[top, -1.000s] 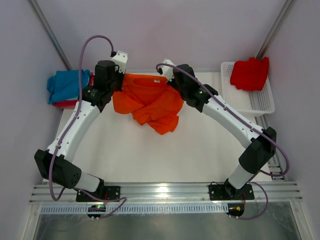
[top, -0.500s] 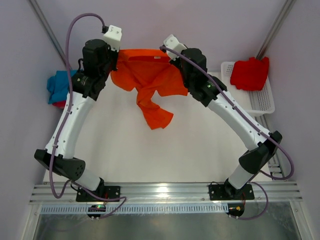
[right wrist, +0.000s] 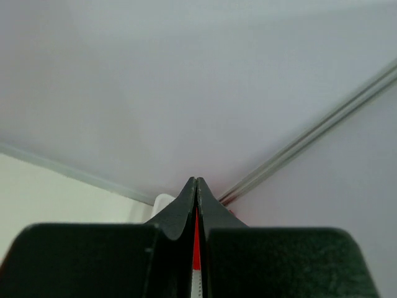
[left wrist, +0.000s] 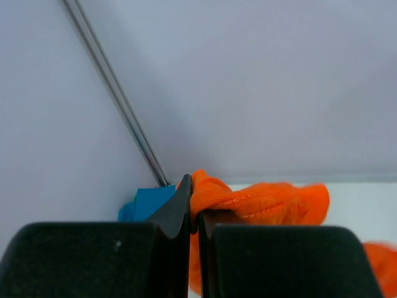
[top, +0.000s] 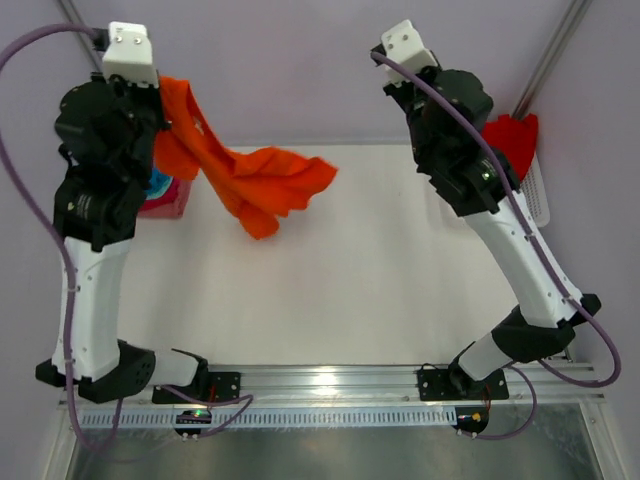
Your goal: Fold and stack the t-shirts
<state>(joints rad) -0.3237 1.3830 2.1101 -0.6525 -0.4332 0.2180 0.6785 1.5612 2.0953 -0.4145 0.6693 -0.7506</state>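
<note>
L gripper [left wrist: 193, 197]: jaws clamped on a bunched edge of the orange shirt [top: 255, 180], arm raised high at far-left of the table [top: 380, 270]. Shirt hangs from that one grip, trailing down and to the right; crumpled, not spread. Can't tell if its low end touches the tabletop.

R gripper [right wrist: 196, 186]: jaws together, tip to tip, no cloth between. Arm raised at far-right, well apart from the orange shirt.

Blue shirt [left wrist: 146, 203] lies at far-left edge behind L arm, on a pink basket [top: 165, 203]; both mostly hidden.

Red shirt [top: 512, 135] sits bunched in the white basket [top: 537, 200], far-right, partly behind R arm.
</note>
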